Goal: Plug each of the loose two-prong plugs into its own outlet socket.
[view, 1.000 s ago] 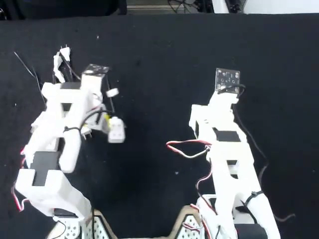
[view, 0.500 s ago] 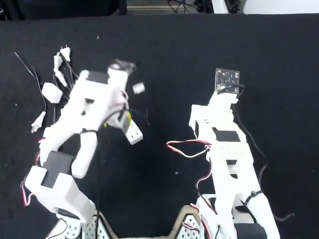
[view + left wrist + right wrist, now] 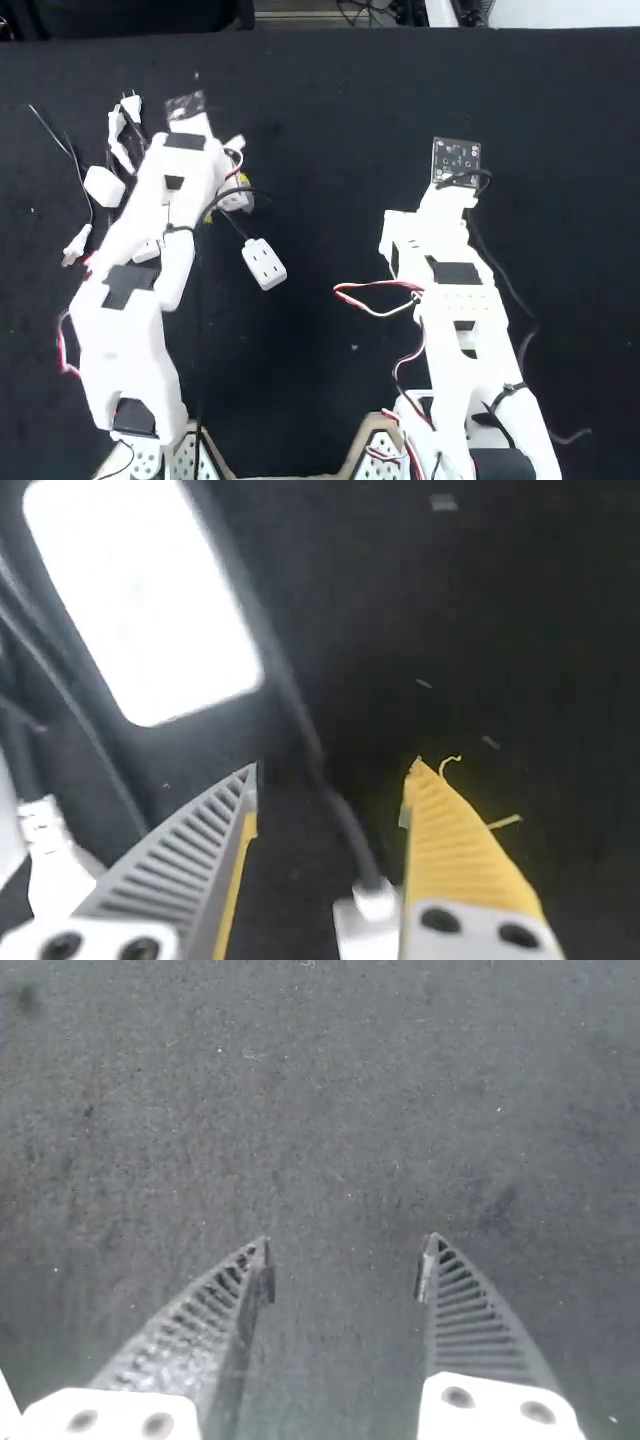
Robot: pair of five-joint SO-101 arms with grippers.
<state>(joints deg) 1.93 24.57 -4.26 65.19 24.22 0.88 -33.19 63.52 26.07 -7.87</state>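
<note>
Plugs [image 3: 127,104] loose, well apart from outlet socket [image 3: 264,263]; none inserted yet. Left hand [image 3: 334,770] part open, black cord [image 3: 345,825] between jaws, ungripped. Right hand [image 3: 345,1245] open, empty.

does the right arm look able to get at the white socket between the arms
Probably yes: the right gripper is open and empty, with only bare cloth between it and the socket.

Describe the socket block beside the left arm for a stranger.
On the black table, find the left arm. Between it and the right arm lies a white block on a black cord; unlike the plugs beyond the arm, it shows slots.
</note>
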